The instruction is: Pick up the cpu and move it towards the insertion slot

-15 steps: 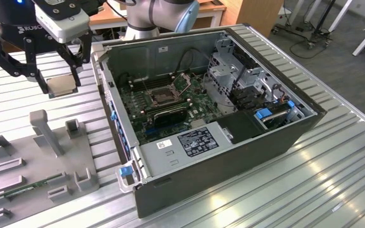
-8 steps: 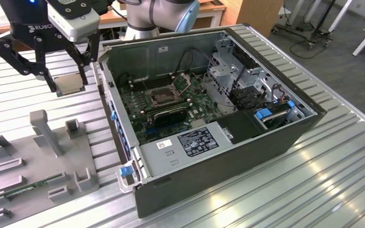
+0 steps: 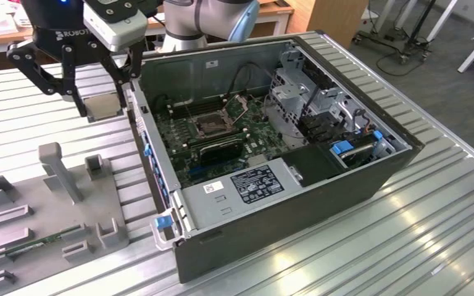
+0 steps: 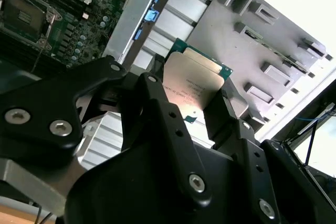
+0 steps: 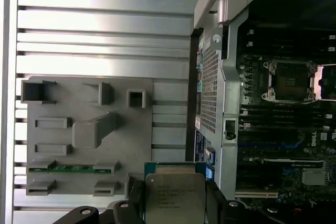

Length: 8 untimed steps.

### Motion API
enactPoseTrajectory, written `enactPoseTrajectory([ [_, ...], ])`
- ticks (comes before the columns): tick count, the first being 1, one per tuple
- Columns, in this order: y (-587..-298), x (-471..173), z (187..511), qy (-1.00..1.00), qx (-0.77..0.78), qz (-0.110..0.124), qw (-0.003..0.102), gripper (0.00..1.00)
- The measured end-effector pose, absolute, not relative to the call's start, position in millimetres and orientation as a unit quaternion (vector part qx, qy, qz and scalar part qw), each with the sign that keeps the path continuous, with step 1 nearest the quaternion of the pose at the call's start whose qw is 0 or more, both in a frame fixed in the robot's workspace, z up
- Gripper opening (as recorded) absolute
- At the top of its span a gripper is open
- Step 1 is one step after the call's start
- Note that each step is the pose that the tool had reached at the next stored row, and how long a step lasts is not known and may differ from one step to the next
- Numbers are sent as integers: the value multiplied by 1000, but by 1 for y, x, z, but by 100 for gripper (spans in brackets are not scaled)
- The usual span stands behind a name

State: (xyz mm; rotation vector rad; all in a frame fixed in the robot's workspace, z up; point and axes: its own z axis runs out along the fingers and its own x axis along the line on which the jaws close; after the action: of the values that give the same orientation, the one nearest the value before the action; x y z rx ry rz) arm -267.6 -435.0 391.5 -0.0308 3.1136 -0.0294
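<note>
My gripper [image 3: 99,106] is shut on the cpu [image 3: 105,106], a flat square chip with a silvery top, held in the air just outside the open computer case's wall on the exterior view's left. Both wrist views show the cpu [image 4: 193,83] [image 5: 174,195] clamped between the black fingers [image 4: 157,109]. The insertion slot [image 3: 212,123], a square socket with a shiny frame and dark centre, sits on the green circuit board inside the case, toward the exterior view's right of the gripper. The same insertion slot [image 5: 289,81] [image 4: 23,15] appears in both wrist views.
The open case [image 3: 369,179] holds cables, drive bays and a power supply [image 3: 249,185]. A grey plastic tray [image 3: 35,209] with recesses and upright posts lies on the ribbed metal table [image 3: 418,240], with a green memory stick [image 5: 68,169] in it. The case wall [image 3: 142,132] stands between gripper and slot.
</note>
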Motion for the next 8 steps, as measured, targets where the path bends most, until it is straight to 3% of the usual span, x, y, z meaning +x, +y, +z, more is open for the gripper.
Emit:
enactPoseTrajectory([
  [8,-435,-252,391,1000,-10,-9,14,55],
])
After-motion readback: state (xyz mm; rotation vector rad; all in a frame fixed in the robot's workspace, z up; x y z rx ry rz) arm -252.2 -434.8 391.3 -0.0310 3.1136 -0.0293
